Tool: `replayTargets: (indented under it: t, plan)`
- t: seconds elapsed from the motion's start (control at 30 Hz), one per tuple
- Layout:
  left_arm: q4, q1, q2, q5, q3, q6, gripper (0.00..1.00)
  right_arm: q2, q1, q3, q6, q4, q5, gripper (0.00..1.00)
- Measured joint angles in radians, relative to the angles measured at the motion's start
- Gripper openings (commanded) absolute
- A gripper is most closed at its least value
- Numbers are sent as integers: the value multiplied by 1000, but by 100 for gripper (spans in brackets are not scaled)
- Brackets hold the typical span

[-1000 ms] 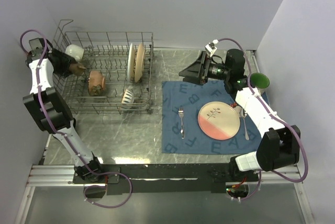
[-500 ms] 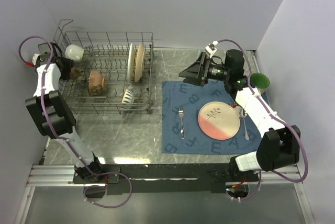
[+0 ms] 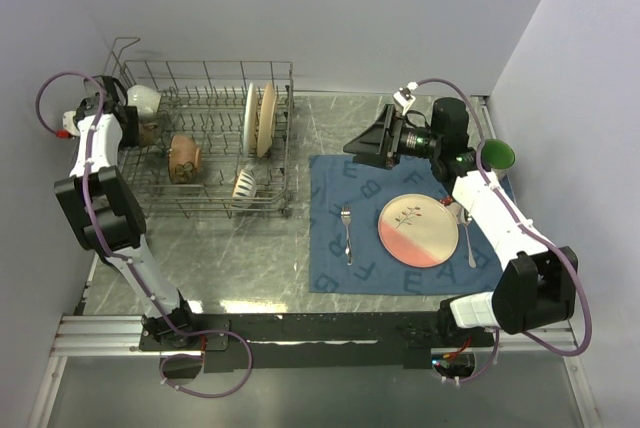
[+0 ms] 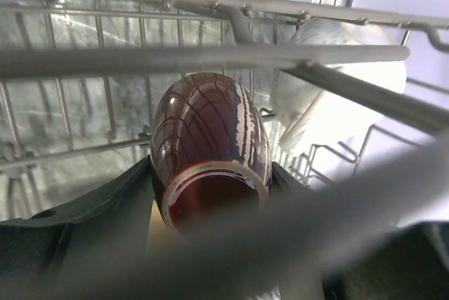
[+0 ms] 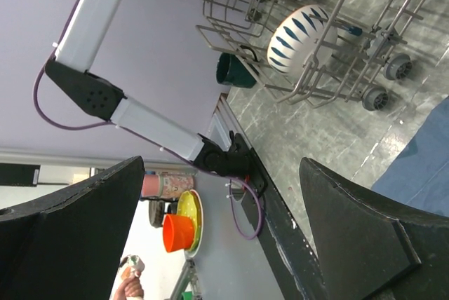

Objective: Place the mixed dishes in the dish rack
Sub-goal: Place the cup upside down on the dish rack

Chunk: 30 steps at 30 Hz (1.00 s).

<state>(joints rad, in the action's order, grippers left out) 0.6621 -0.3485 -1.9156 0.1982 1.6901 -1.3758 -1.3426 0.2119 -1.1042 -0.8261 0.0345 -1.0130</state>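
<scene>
Top external view shows the left gripper [image 3: 141, 129] drawn back toward the left wall of the dish rack [image 3: 215, 65], still clamping the dark mug [image 4: 210, 139], not yet set down.

Blue-striped bowl [image 5: 298, 30] in dish rack [image 5: 372, 98]

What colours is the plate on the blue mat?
The plate is cream and pink; top external view.

A blue lettered placemat [image 3: 372, 274] lies flat on the grey marbled table [image 3: 220, 248].
</scene>
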Motion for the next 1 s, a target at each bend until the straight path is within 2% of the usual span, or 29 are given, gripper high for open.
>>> replayTargets:
  t: [0.1,0.13,0.17,0.27,0.4,0.5,0.63,0.93,1.0]
  plan:
    - [27,18,-14,37,32,-60,1,10,-3,0,9,11,0,100]
    - [32,24,-16,47,37,-75,4,13,-6,0,11,14,0,100]
    - [39,31,-16,57,42,-90,12,15,-7,1,13,16,0,100]
    - [59,44,-19,69,60,-127,16,24,-12,10,17,20,0,100]
    - [72,51,-29,83,81,-162,15,28,-16,19,18,31,2,100]
    - [77,52,-29,95,81,-183,8,28,-19,21,19,33,3,100]
    - [86,53,-29,113,81,-199,8,32,-22,28,21,34,3,100]
    - [155,77,-31,195,81,-185,29,32,-26,29,21,33,2,100]
    - [167,85,-31,206,81,-186,29,32,-27,29,21,33,2,100]
